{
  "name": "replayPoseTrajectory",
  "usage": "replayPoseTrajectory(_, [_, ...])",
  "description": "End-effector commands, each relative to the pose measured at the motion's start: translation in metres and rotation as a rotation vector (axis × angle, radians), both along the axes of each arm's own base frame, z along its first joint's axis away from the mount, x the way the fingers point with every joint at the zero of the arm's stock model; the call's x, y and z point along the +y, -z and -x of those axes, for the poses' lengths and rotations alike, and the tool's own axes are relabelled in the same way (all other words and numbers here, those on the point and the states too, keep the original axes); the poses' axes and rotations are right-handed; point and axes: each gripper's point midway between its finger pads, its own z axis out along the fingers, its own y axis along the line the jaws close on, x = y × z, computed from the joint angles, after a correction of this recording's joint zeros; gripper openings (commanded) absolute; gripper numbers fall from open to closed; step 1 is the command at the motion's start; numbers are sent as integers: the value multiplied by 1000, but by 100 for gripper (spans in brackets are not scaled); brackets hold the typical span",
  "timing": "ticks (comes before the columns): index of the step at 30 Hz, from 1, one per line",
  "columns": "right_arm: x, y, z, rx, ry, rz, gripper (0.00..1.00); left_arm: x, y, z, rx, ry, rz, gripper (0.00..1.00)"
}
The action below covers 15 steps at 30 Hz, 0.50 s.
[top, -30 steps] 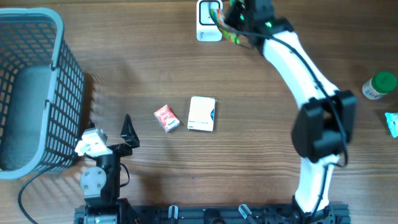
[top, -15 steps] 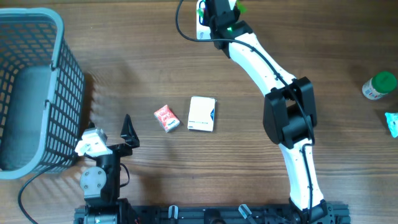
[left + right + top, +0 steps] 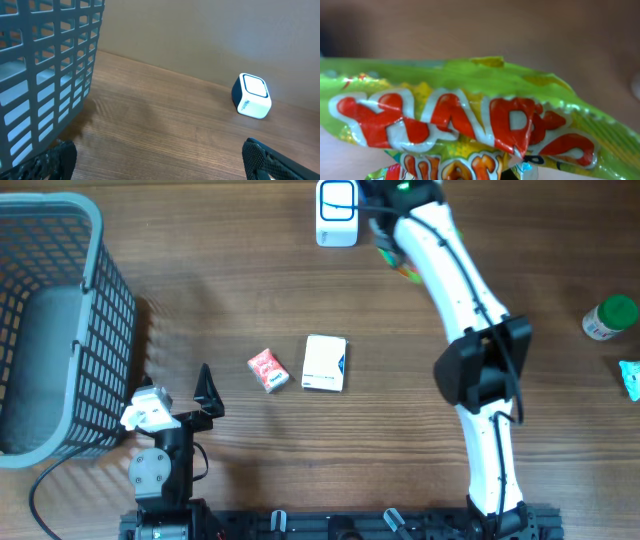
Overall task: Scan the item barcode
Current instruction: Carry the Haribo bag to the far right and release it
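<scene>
Swung rightward off the scanner (image 3: 337, 212), the right pincer (image 3: 386, 235) pinches the snack packet (image 3: 455, 115); only its wrist view shows the red lettering. The left pincer (image 3: 180, 392) is spread wide.

The scanner (image 3: 337, 212) sits at twelve o'clock. The right arm (image 3: 460, 280) reaches up just right of it, over a green packet (image 3: 400, 266). At centre lie a red packet (image 3: 268, 369) and a white box (image 3: 324, 363). The basket (image 3: 50, 320) is at nine, a bottle (image 3: 610, 318) at three.

Right arm (image 3: 455, 270) outstretched, right claw (image 3: 385, 230) pinched; left claw (image 3: 160, 165) (near base) agape.
</scene>
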Motion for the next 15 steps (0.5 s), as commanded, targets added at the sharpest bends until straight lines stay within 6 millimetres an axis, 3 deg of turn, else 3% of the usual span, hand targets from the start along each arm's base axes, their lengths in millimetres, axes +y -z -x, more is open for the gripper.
replayPoseTrajectory(1, [-93, -21, 13, -36, 281, 74, 5, -3, 2, 0, 3, 14, 6, 100])
replayPoseTrajectory(5, [-180, -22, 12, -70, 452, 96, 5, -3, 2, 0, 3, 14, 7, 100])
replayPoseTrajectory(8, [-237, -17, 3, -91, 482, 47, 6, -3, 2, 0, 3, 14, 7, 100])
replayPoseTrajectory(11, [-272, -5, -11, -123, 457, -58, 12, -3, 2, 0, 3, 14, 7, 100])
replayPoseTrajectory(15, [-312, 8, -12, -183, 527, -168, 13, -3, 2, 0, 3, 14, 6, 100])
